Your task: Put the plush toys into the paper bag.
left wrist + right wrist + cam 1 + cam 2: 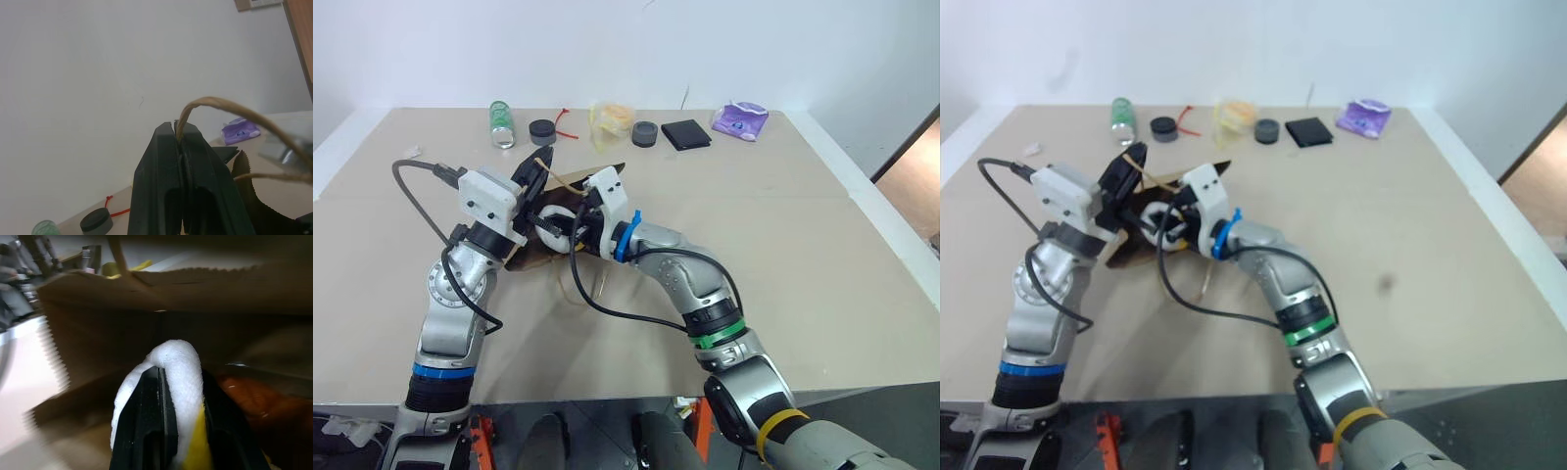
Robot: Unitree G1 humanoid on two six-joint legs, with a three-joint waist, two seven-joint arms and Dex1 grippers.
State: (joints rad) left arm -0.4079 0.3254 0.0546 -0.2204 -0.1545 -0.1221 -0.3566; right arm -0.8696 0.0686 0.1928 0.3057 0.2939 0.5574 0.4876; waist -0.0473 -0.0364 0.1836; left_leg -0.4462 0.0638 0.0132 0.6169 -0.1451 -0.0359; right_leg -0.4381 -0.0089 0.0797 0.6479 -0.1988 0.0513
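Left gripper pinches paper bag handle, mouth agape; right gripper (clamped on white egg toy) points straight into opening.

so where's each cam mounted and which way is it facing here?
Left eye: on the head, looking forward and down at the table; both arms show, meeting at the paper bag.
Right eye: beside it, same scene.
Left wrist: along the left claw, shut on the bag's cord handle, facing the wall.
Right wrist: along the right claw, gripping the white egg toy, looking into the bag.
Shared: left wrist and eye views both show the purple pouch.
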